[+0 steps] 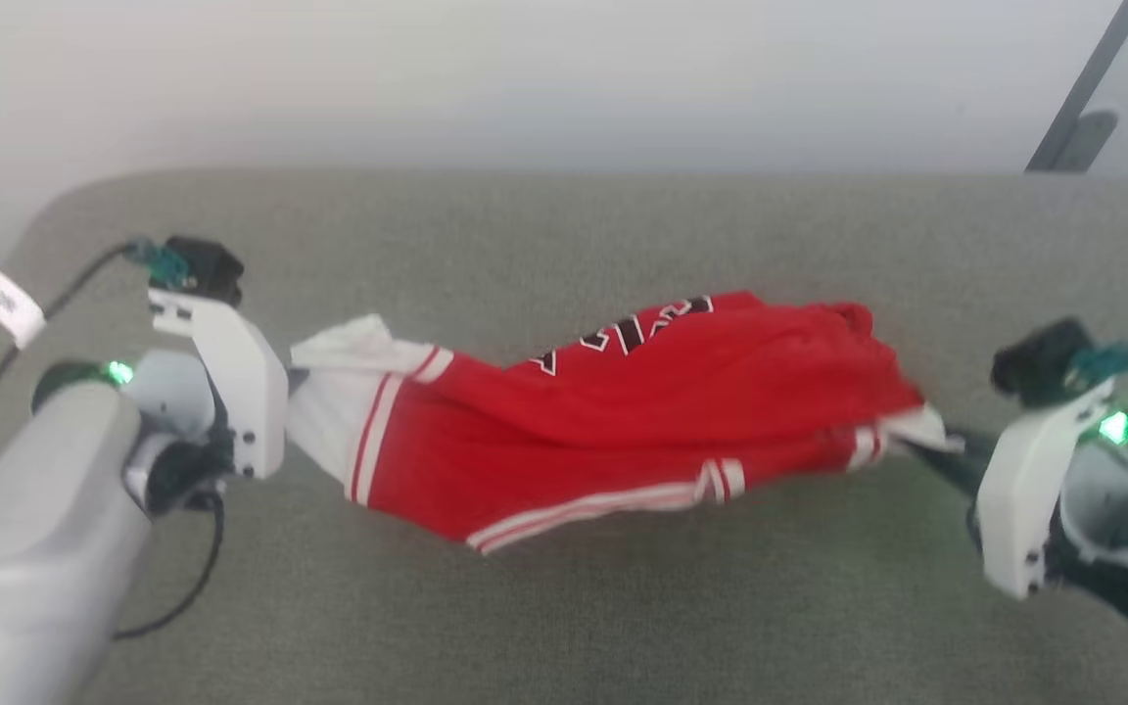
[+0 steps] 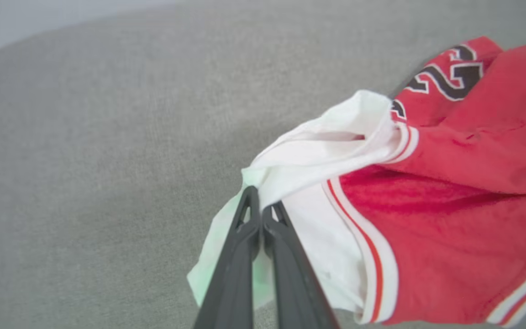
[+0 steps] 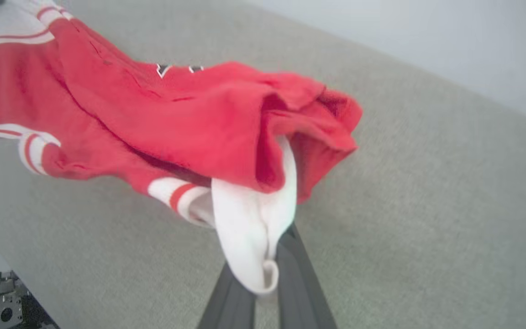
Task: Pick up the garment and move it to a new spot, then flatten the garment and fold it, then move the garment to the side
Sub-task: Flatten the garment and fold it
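Framing garment (image 1: 642,421): grey upholstery (image 1: 564,607), pale wall (image 1: 525,78).

The left gripper (image 2: 257,206) has its two dark fingers pressed together on the edge of the white panel (image 2: 318,155) of the jersey (image 2: 450,219). The panel bunches up at the fingertips. The red body spreads away to the right, edged with red-and-white striped trim (image 2: 375,265). A dark number outlined in white (image 2: 450,80) shows at the upper right, and grey woven surface (image 2: 85,160) lies beneath.
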Tool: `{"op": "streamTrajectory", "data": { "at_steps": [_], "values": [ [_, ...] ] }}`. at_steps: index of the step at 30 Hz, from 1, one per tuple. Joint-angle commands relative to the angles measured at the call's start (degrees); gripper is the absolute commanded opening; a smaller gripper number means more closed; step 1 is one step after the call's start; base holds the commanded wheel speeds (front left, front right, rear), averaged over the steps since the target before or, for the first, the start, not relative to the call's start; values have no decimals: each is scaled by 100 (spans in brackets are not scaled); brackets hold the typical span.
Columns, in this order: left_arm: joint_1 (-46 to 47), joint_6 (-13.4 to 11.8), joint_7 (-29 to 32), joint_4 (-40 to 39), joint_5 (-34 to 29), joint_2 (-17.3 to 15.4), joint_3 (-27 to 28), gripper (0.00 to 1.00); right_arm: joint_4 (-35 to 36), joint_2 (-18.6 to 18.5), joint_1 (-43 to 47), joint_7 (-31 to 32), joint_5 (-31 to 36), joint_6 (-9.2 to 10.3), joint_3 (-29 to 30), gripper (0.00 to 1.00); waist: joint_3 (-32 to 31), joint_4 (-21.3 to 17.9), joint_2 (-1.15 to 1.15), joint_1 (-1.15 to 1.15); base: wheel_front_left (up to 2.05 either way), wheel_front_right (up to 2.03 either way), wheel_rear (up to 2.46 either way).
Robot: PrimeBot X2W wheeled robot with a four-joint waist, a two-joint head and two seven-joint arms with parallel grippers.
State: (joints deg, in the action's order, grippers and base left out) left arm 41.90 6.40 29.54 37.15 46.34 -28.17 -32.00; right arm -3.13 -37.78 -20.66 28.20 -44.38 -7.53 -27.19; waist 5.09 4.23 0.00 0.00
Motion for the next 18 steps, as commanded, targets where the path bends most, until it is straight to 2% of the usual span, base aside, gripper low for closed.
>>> {"op": "streamTrajectory", "data": {
  "at_steps": [1,9,18],
  "values": [
    [117,19,20,-34,31,-36,25,0,38,5,-62,3,-30,8,29,0,-171,0,0,0,0,0,0],
    [434,-255,630,-1034,132,-487,192,0,-137,58,-1155,-268,189,8,297,0,-670,-9,0,0,0,0,0],
    [1054,-534,921,-1054,90,-665,365,0,-981,315,-2372,-746,536,8,91,0,-894,-58,0,0,0,0,0]
  ]
}}
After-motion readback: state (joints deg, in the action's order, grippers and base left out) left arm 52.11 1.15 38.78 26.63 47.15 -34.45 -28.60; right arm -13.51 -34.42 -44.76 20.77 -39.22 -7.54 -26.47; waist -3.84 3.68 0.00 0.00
